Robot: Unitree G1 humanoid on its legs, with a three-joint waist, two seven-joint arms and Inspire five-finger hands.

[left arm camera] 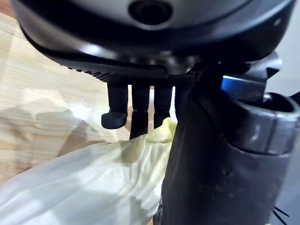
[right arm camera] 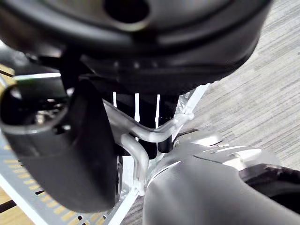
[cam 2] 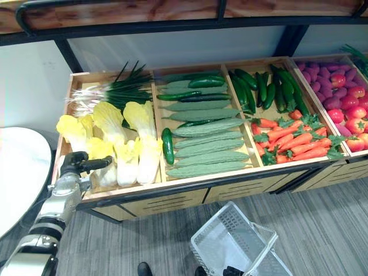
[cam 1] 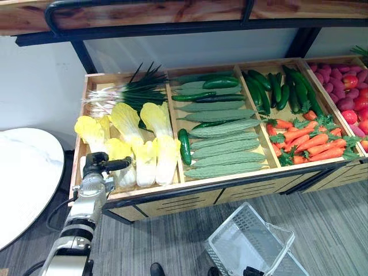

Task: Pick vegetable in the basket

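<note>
Several pale yellow-white napa cabbages (cam 1: pixel 146 144) lie in the leftmost compartment of the wooden produce stand (cam 1: pixel 201 183). My left hand (cam 1: pixel 99 167) hovers over the front-left cabbage (left arm camera: pixel 93 187); its fingers (left arm camera: pixel 139 117) hang nearly straight with their tips against the leaves, and the thumb stands apart, so the hand is open. A clear plastic basket (cam 1: pixel 244 241) hangs low over the grey floor in front of the stand. My right hand (right arm camera: pixel 70 154) is shut on the basket's clear handle (right arm camera: pixel 154 131).
Green onions (cam 1: pixel 123 92) lie behind the cabbages. To the right come ridged green gourds and cucumbers (cam 1: pixel 221 135), carrots (cam 1: pixel 313 144) and red and purple produce (cam 1: pixel 351 95). A white round table (cam 1: pixel 23 178) stands at the left. A dark shelf bar (cam 1: pixel 172 26) runs overhead.
</note>
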